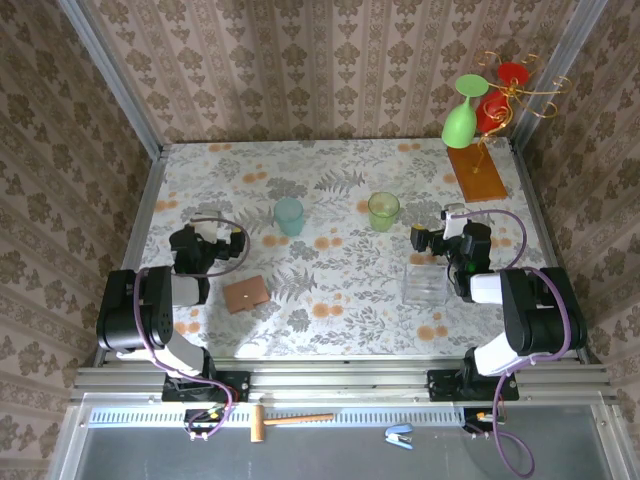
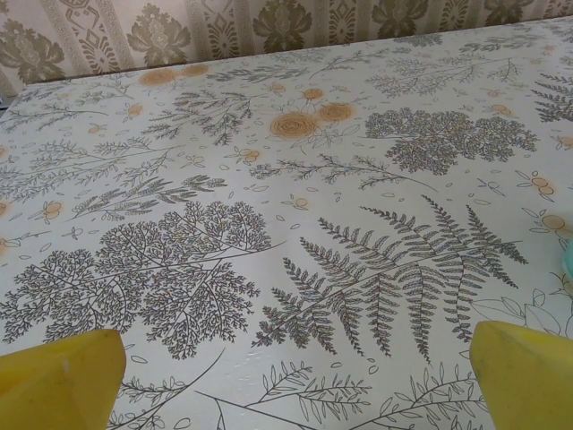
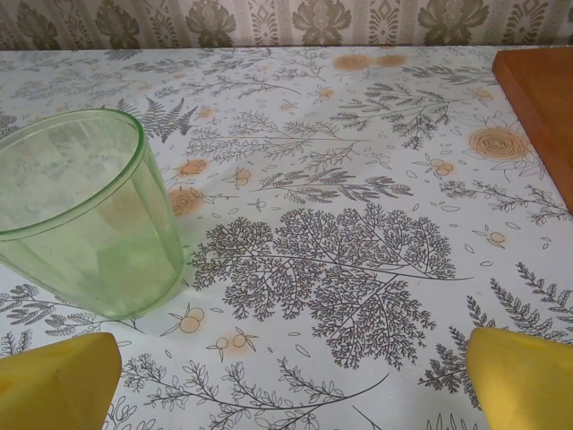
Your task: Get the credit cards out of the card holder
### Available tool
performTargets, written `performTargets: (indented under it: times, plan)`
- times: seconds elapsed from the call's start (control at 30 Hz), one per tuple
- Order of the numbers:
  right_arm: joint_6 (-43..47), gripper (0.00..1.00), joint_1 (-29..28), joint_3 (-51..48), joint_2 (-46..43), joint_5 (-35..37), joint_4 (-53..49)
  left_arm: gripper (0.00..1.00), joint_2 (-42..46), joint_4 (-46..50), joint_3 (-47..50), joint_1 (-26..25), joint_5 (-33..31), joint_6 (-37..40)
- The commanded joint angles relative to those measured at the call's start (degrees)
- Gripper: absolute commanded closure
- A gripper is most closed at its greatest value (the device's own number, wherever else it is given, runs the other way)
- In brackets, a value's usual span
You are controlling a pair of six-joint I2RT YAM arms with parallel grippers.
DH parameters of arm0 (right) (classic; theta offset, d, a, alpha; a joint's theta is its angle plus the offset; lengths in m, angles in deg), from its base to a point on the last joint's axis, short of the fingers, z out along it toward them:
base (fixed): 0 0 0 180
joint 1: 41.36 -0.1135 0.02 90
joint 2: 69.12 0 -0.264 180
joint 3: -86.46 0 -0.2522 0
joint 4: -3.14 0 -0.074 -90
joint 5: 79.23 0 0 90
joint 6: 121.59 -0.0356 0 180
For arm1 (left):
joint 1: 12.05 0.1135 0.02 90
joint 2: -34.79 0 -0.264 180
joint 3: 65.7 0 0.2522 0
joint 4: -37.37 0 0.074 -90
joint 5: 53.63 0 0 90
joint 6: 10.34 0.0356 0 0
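The card holder (image 1: 246,294) is a flat tan-brown wallet lying closed on the floral tablecloth, near the front left. The credit cards are hidden. My left gripper (image 1: 224,240) hovers a little behind and left of the wallet, apart from it. In the left wrist view the gripper (image 2: 295,381) is open, its yellow fingertips (image 2: 58,376) spread wide over bare cloth. My right gripper (image 1: 425,240) sits at the right side of the table. It is open too (image 3: 291,381), with nothing between its yellow fingertips (image 3: 519,376).
A teal cup (image 1: 288,215) and a green cup (image 1: 383,210) (image 3: 81,219) stand mid-table. A clear plastic box (image 1: 425,283) lies by the right arm. A glass stand's wooden base (image 1: 477,172) (image 3: 542,98) holds green and red goblets at the back right. A mallet (image 1: 290,420) lies on the front ledge.
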State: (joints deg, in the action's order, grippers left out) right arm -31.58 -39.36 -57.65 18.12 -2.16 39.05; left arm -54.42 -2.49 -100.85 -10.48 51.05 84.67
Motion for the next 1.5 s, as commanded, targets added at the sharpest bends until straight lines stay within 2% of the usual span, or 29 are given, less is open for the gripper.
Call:
performTargets:
  times: [0.0,0.6,0.77,1.33,1.47]
  plan:
    - [0.96,0.0,0.11,-0.33,0.28,-1.24,2.05,0.0,0.14,-2.01,0.68,0.21,1.49,1.07]
    - [0.87,0.0,0.11,-0.28,0.37,-1.23,2.0,0.0,0.14,-1.97,0.64,0.3,1.58,0.98]
    - [0.14,0.0,0.11,-0.07,0.45,0.3,1.83,0.0,0.11,-0.16,-0.46,0.5,-5.68,-1.79]
    - [-0.71,0.0,0.02,0.28,0.27,3.35,1.06,0.0,0.29,-0.92,0.09,0.12,-5.8,-1.34]
    - [-0.93,0.0,0.02,3.08,-3.02,3.94,-6.47,0.0,3.13,-1.27,1.42,-0.1,-6.69,-1.39]
